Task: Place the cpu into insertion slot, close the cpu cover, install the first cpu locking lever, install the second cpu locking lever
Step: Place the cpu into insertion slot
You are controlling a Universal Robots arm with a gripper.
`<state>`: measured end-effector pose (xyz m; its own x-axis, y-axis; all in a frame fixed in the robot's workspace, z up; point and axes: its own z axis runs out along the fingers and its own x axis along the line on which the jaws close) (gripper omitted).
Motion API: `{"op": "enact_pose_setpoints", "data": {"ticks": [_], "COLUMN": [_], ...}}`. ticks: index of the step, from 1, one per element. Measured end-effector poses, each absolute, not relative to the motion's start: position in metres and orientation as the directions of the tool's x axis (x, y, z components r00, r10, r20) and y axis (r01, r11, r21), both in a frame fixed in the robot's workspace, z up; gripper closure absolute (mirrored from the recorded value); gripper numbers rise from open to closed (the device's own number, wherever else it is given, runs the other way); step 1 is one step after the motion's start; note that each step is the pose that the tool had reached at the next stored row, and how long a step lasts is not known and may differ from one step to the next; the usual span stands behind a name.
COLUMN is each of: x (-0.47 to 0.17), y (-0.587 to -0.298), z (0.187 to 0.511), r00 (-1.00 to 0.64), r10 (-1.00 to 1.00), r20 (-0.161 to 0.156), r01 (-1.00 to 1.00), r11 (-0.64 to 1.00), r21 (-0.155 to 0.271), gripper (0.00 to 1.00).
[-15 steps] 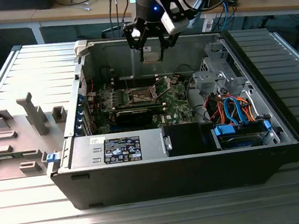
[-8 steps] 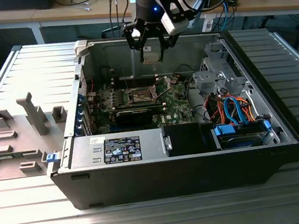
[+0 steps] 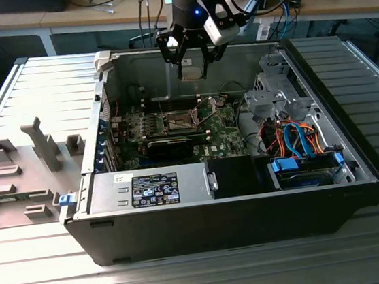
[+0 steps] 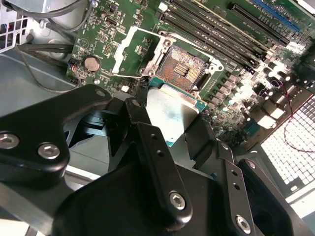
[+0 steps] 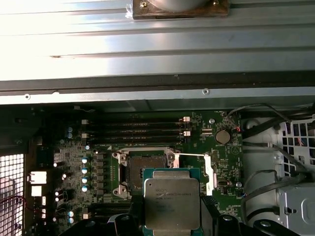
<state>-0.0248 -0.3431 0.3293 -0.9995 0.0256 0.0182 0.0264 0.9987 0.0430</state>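
My gripper (image 3: 192,65) hangs above the open computer case, shut on the cpu (image 3: 193,71). In both wrist views the cpu (image 5: 172,204) (image 4: 172,115) shows its silver-grey top between the black fingers (image 5: 212,214) (image 4: 147,142). Below it on the green motherboard (image 5: 224,162) lies the insertion slot (image 5: 146,169) (image 4: 181,69) (image 3: 179,120), with its dark centre bare. The cpu cover (image 5: 208,169) (image 4: 129,51), a silvery frame, is swung open beside the slot. The cpu is held in the air, apart from the slot.
The case walls (image 3: 133,69) rise around the board. Black memory slots (image 5: 138,130) run beside the socket, and a card (image 3: 169,147) lies across the board. A power supply (image 3: 153,187) and blue cables (image 3: 298,136) fill the near side. Grey fixtures (image 3: 42,141) stand at the exterior view's left.
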Motion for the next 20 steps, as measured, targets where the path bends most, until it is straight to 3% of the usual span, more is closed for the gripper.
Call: {"op": "enact_pose_setpoints", "data": {"ticks": [20], "x": [-0.0248], "y": [-0.3431], "z": [0.3246], "r00": [-1.000], "r10": [0.026], "r20": [0.018], "r01": [0.026], "r11": [0.999], "r21": [0.043], "gripper": [0.46]}}
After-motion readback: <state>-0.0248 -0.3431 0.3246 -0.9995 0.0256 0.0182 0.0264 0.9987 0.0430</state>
